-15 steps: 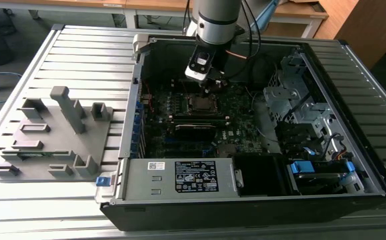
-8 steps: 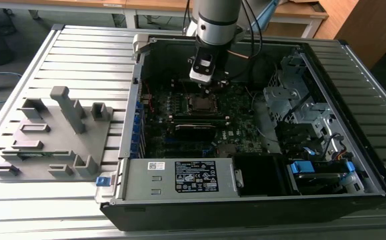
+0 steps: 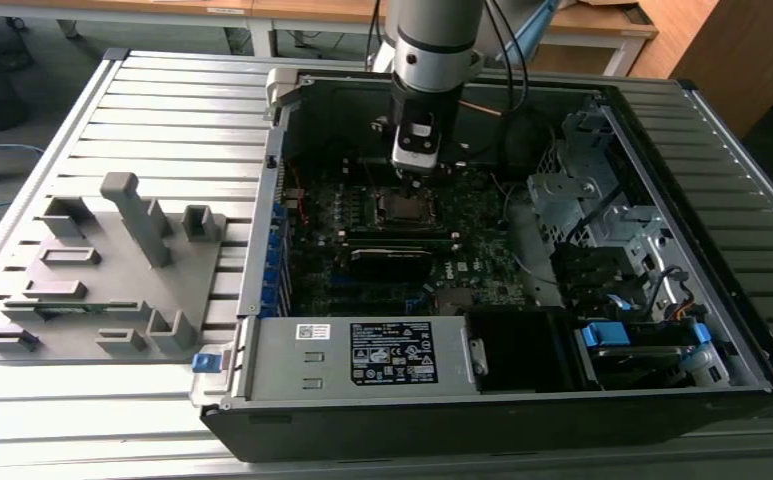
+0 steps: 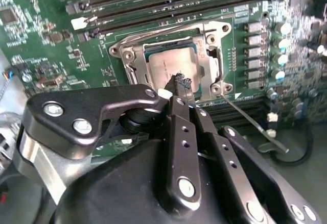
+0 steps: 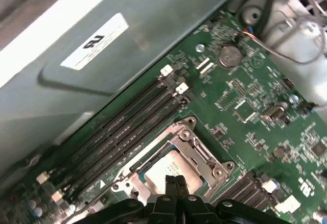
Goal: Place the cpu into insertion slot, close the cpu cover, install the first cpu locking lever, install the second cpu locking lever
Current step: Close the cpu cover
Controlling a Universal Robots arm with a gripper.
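Our fingers [image 4: 180, 127], clenched on nothing, hang just over the cpu [image 4: 168, 63] lying flat inside the insertion slot [image 4: 125, 55]

Mid-frame in the exterior view, the end effector [image 3: 416, 172] hangs over the insertion slot [image 3: 404, 207]; case wall [image 3: 263, 230] left, drive cage [image 3: 586, 190] right.

cpu [image 4: 171, 63] partly hidden behind pincer [image 4: 181, 82], arm [image 3: 436, 30] cropped above

Gripper [image 5: 174, 182] fingers pressed together, tips just over the cpu [image 5: 168, 164] — cpu cover [image 5: 198, 153] lies flat around it — black memory slots [image 5: 127, 132] run just beside.
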